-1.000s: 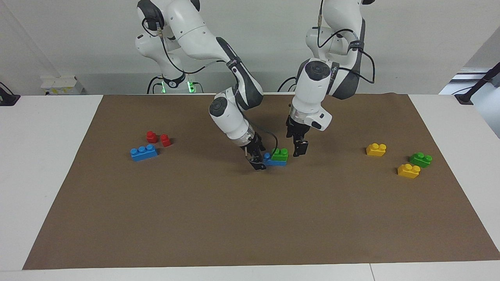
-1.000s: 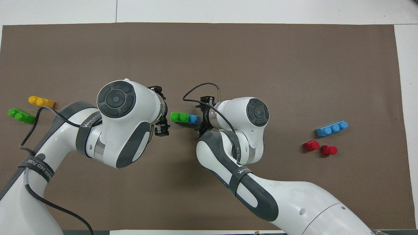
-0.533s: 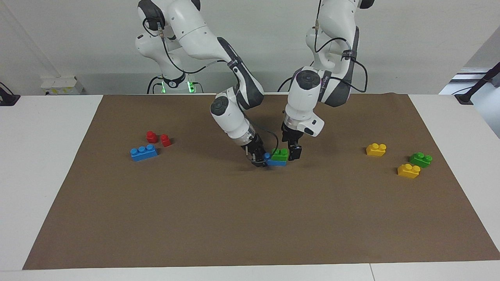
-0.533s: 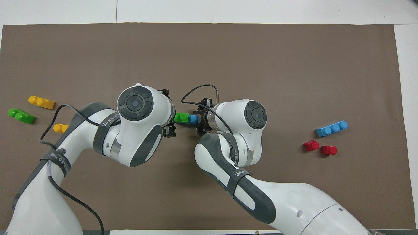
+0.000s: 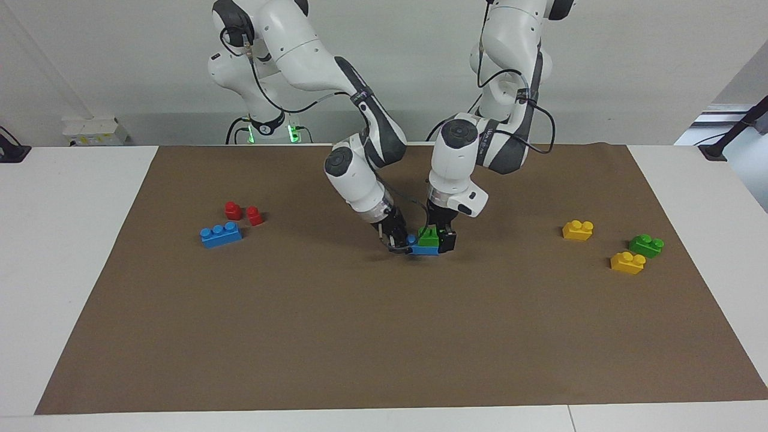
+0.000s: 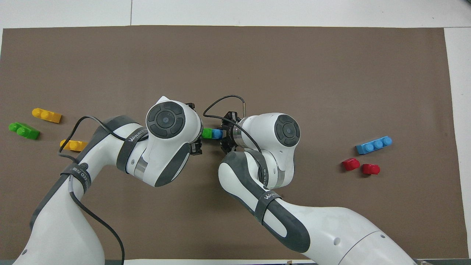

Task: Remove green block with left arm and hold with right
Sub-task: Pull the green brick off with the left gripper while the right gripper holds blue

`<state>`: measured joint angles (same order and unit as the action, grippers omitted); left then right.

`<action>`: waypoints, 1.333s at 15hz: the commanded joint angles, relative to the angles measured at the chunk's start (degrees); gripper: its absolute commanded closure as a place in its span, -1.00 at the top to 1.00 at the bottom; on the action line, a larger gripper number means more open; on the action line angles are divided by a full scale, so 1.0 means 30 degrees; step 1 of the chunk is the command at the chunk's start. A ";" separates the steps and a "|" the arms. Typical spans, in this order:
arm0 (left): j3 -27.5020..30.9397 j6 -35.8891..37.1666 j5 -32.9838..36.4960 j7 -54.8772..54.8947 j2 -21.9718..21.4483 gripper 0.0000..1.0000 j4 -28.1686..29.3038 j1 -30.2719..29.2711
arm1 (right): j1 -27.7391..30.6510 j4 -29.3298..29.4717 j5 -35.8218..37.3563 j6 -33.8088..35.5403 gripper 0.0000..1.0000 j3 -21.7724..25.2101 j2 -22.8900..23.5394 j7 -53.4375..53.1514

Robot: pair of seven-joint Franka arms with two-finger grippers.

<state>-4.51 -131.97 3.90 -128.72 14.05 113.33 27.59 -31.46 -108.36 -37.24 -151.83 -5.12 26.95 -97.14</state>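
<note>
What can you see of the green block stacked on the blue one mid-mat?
The green block is a small bright green brick, plastic by its look, with round studs on top. It sits upright on a blue brick at the middle of the brown mat. The left end effector is down around it; the right end effector is at the blue brick's other end.

One camera sits high across the table, facing both robots, taking in the whole brown mat (image 5: 384, 336) and the wall. The other hangs steeply above the robots' end, looking down and forward. Both share the mat, half a turn apart, from a fair distance.
</note>
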 commanded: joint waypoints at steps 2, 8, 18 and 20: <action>0.0244 -0.0191 0.0722 -0.0103 -0.0172 0.05 0.0251 0.0326 | -0.0207 -0.0266 -0.0507 -0.0835 -1.00 0.0064 -0.0107 -0.0139; 0.0215 -0.0250 0.0722 0.1012 -0.0202 -1.00 0.0251 0.0414 | -0.0207 -0.0267 -0.0507 -0.1013 -1.00 0.0065 -0.0078 -0.0345; 0.0127 0.2941 0.0139 0.2708 -0.2921 -1.00 0.0016 -0.0169 | -0.0178 -0.0091 -0.0478 -0.0954 -1.00 0.0094 -0.0078 -0.0287; 0.0156 0.3934 -0.0738 0.4313 -0.3539 -1.00 -0.0158 -0.0812 | -0.0003 0.0113 -0.0419 -0.0722 -1.00 0.0094 -0.0107 -0.0286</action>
<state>-4.25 -123.68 4.30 -120.97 6.39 112.59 27.23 -31.78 -108.34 -37.24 -153.55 -4.85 26.98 -97.49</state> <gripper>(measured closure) 0.656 0.652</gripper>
